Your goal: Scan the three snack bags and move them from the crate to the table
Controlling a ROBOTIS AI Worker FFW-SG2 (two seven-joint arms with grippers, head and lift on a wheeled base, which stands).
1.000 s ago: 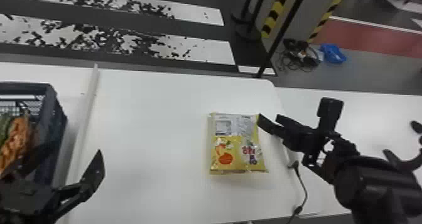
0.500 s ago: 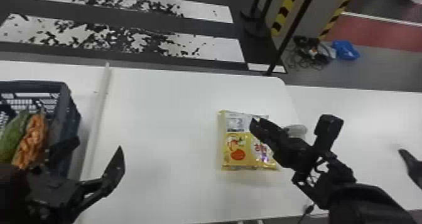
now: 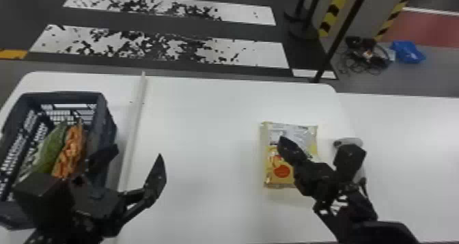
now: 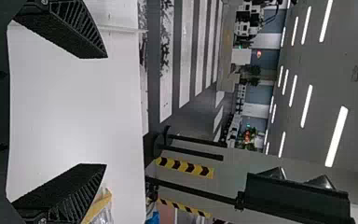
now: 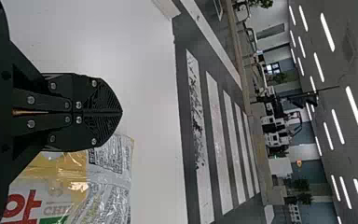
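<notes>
Pincer of the left arm (image 3: 138, 150) is open, by the right side of the crate (image 3: 102, 110). The pincer of the right arm (image 3: 284, 141) is closed, at the yellow snack bag (image 3: 273, 176), which lies flat on the white table (image 3: 205, 140); if they touch, I cannot tell. Inside the crate are green snack bag (image 3: 51, 149) and orange snack bag (image 3: 71, 151), side by side. Farther, blue plastic thing (image 3: 408, 52) lies on the floor (image 3: 358, 81)

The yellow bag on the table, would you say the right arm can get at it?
Probably yes: the right gripper is close to the yellow bag with nothing seen between them, though its shut jaws must open.
</notes>
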